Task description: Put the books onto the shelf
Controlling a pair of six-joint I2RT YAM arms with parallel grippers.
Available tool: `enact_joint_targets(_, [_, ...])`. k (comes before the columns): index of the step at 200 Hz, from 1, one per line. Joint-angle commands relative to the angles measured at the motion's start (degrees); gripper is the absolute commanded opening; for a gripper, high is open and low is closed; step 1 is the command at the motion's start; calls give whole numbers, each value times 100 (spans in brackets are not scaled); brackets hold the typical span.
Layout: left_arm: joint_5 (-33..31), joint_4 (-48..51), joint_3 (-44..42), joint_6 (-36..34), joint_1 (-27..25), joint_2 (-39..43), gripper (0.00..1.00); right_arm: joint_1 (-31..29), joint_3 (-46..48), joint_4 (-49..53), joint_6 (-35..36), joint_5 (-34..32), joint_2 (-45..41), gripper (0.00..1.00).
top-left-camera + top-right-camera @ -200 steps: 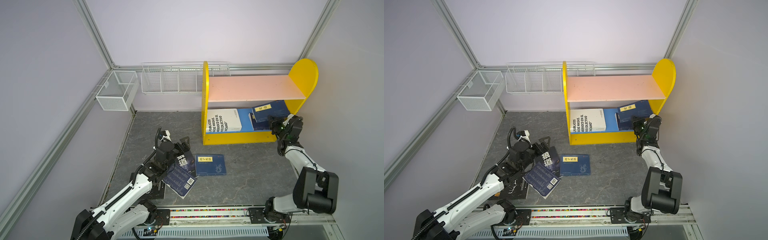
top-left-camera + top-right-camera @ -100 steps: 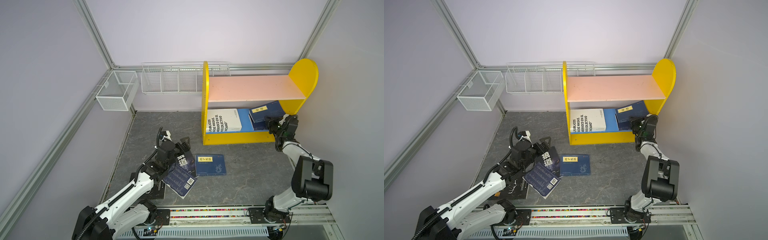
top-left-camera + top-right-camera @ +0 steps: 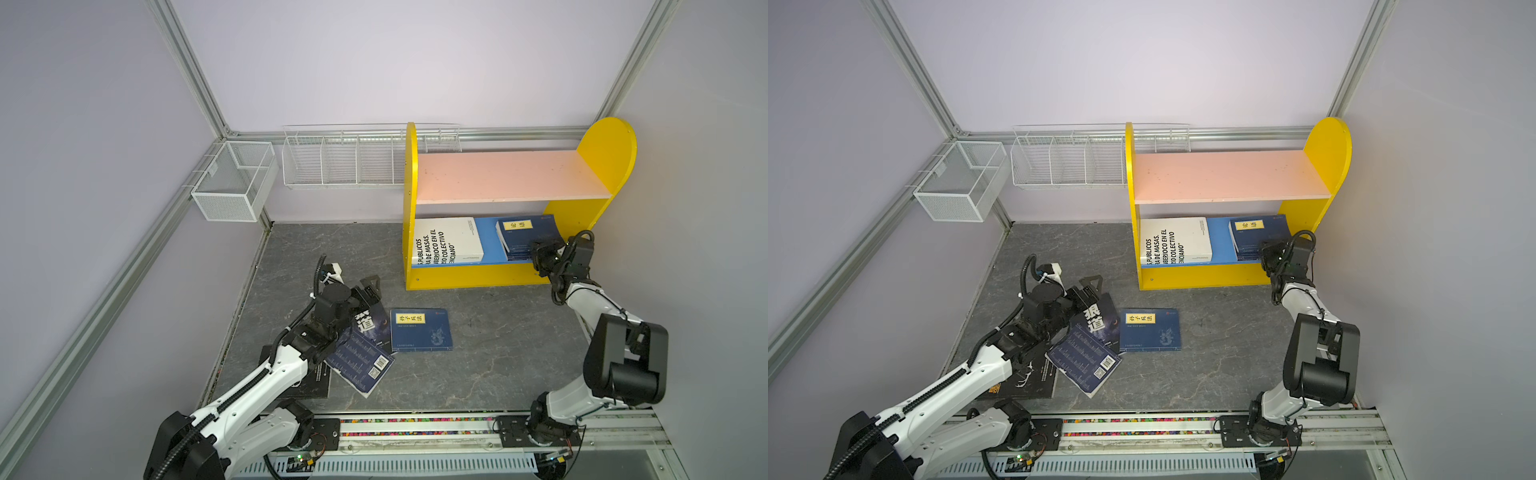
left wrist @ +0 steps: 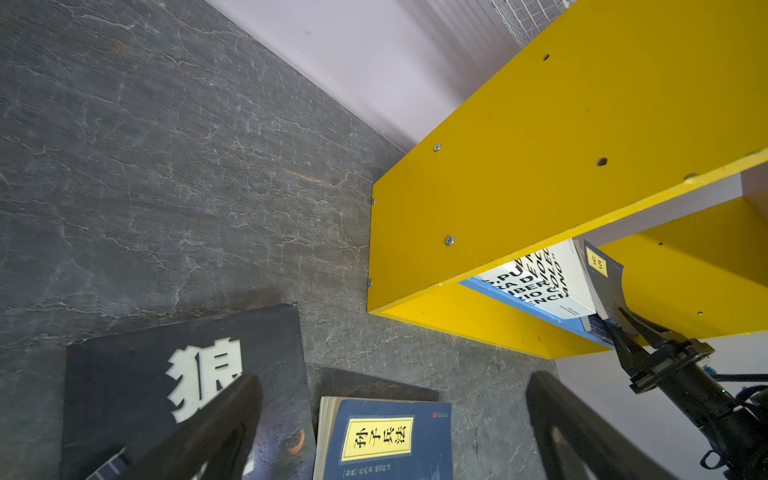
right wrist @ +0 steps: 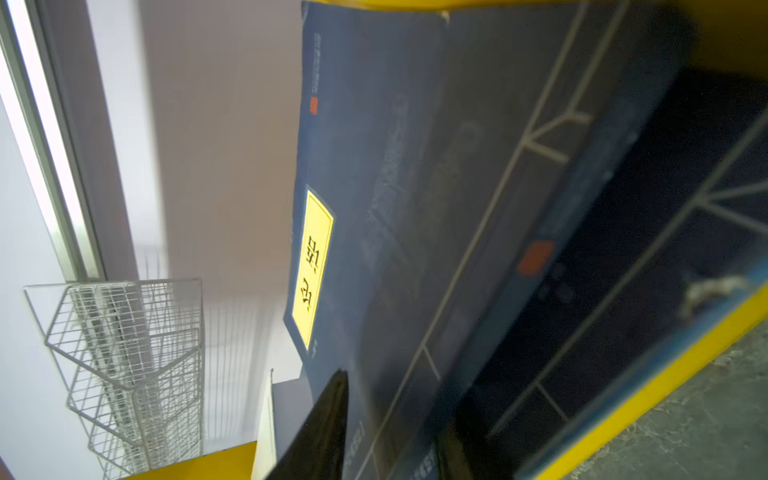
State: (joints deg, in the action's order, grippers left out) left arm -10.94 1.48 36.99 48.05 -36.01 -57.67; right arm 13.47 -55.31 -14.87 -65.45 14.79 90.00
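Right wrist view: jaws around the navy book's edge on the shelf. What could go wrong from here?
1. The navy book rests on a second navy book, and the right gripper straddles its near edge; backing out may drag it off the blue board.
2. The left gripper, wide open, hangs over overlapping floor books; it might pinch two.

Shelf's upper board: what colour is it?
Pale pink. The upper board shows best in a top view.
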Motion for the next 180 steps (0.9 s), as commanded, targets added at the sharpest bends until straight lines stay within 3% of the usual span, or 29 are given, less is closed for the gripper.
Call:
enact_joint_targets(1, [18, -108, -102, 103, 32, 50, 100, 25, -123, 71, -7, -118, -240, 24])
enact_joint_targets(31, [17, -97, -131, 117, 29, 88, 100, 30, -60, 167, 10, -225, -371, 15])
enact_joint_targets(100, [37, -88, -186, 125, 32, 176, 100, 28, 140, 367, 20, -362, -689, 12])
enact_joint_targets(134, [51, -82, -201, 141, 33, 210, 100, 25, 134, 379, -16, -337, -596, 14])
enact_joint_targets(180, [22, -108, -243, 173, 33, 236, 100, 2, 15, 855, 125, -474, -685, 26])
